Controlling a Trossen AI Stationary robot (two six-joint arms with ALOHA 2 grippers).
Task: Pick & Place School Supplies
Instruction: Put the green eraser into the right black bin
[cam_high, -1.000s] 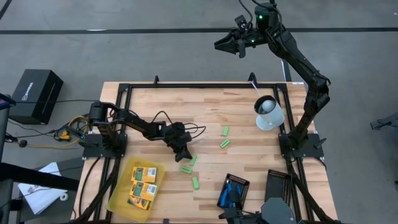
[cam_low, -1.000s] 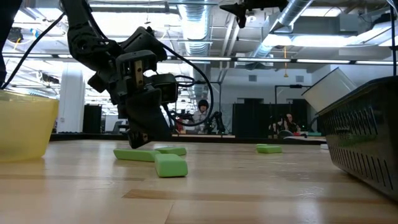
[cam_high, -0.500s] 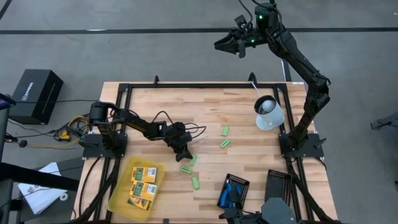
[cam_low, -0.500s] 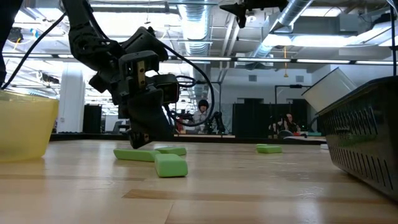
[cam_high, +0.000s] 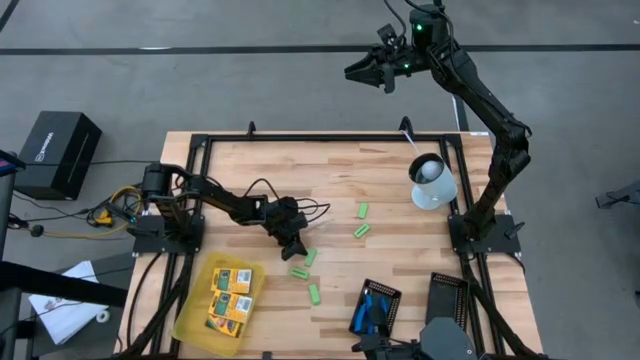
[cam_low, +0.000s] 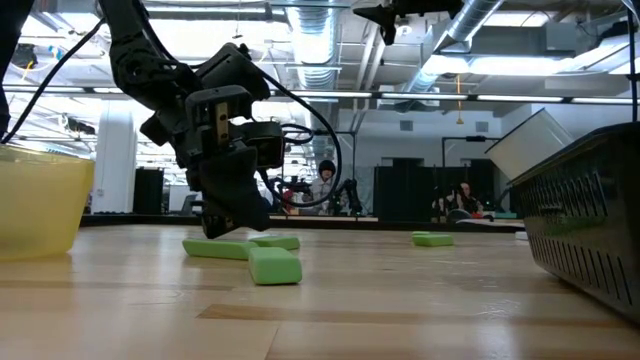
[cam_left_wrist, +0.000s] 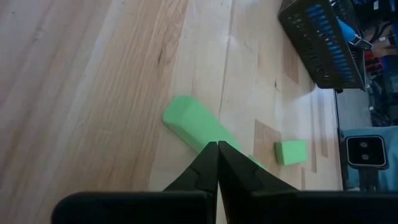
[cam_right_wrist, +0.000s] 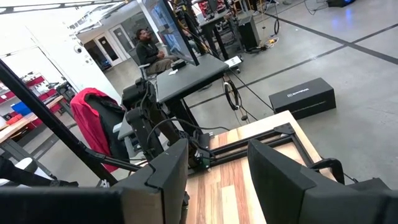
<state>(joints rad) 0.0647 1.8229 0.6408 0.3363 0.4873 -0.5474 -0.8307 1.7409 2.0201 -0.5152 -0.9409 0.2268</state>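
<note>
Left to right: yellow tray at the front-left corner already has the yellow-orange packs in it, so that part looks done. Left gripper is down at the table mid-left, fingers pinched fully together with nothing between them, tips at the end of a green block; no grip as far as I can see. Five green blocks loose on the wood: one by those tips, one just in front, one nearer the front edge, two toward the middle. All still to place. Blue-handled scissors sit in the black ribbed tray front-right. Right gripper is parked high beyond the far edge, fingers apart, empty.
</note>
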